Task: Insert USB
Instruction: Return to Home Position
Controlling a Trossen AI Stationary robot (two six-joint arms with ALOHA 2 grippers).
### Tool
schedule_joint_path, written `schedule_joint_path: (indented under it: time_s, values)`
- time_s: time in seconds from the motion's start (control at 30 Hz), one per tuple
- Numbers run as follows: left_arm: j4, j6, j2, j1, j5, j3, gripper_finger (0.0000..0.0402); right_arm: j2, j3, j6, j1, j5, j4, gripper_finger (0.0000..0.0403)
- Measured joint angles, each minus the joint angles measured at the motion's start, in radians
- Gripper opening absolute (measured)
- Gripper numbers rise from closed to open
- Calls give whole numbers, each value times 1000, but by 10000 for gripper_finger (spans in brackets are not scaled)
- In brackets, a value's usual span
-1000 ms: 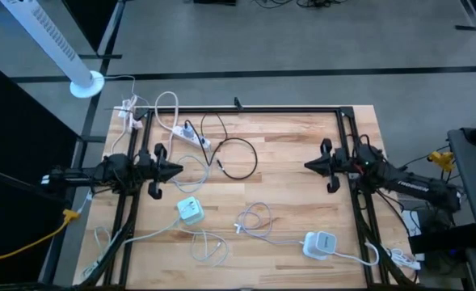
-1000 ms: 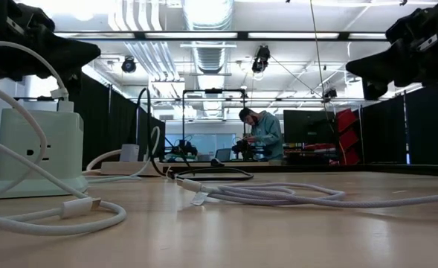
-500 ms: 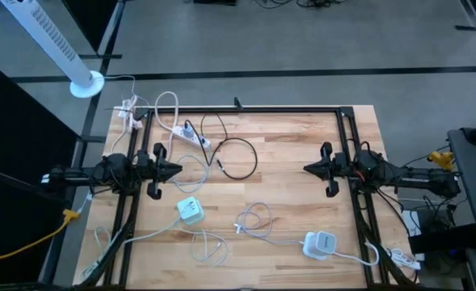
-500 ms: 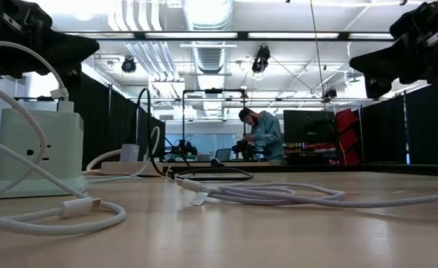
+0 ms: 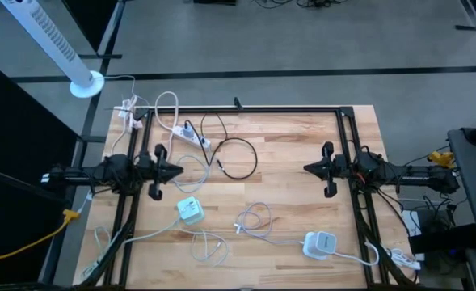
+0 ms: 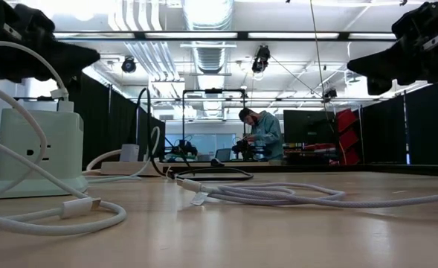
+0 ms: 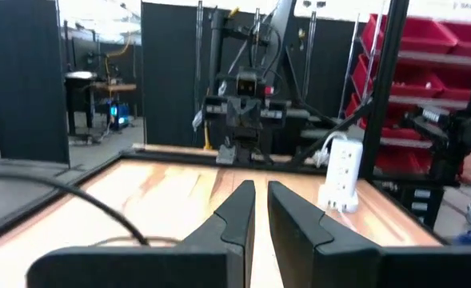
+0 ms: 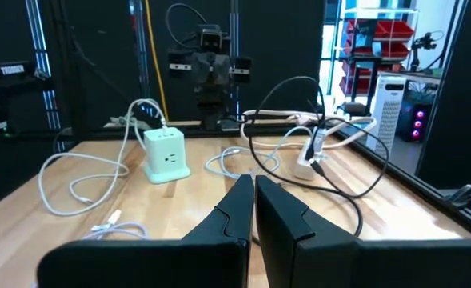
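Note:
A pale green charger cube (image 5: 191, 210) stands on the wood table left of centre, also seen in the low view (image 6: 40, 152) and the right wrist view (image 8: 166, 152). A white charger (image 5: 320, 244) sits near the near right corner, also in the left wrist view (image 7: 339, 172). A coiled white USB cable (image 5: 254, 220) lies between them, its plug end (image 6: 198, 198) flat on the table. My left gripper (image 5: 179, 170) hovers shut above the table's left part (image 7: 260, 200). My right gripper (image 5: 306, 168) hovers shut over the right part (image 8: 253, 196). Neither touches anything.
A white power strip (image 5: 195, 136) with a black cable loop (image 5: 238, 158) lies toward the far side. More white cables (image 5: 209, 246) trail along the near edge. A black frame (image 5: 286, 109) borders the table. A person (image 6: 263, 134) stands far behind it.
My right arm has swung so that it now lies straight along the table's right side, pointing level toward the left edge; its gripper has stayed almost in place. Nothing on the table has moved.

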State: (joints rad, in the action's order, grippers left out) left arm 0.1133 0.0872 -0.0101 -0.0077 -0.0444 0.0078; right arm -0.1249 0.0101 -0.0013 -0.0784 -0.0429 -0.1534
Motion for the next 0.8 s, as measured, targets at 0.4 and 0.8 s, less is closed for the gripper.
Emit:
schedule_joint_path:
  time_s: [0.4, 0.8]
  values:
    - [-43, -62, -10, 0, 1, 0, 25, -1, 0, -10, 0, 25, 31, 0]
    - [-54, -15, -43, 1, 1, 0, 25, -1, 0, 5, 0, 12, 112, 0]
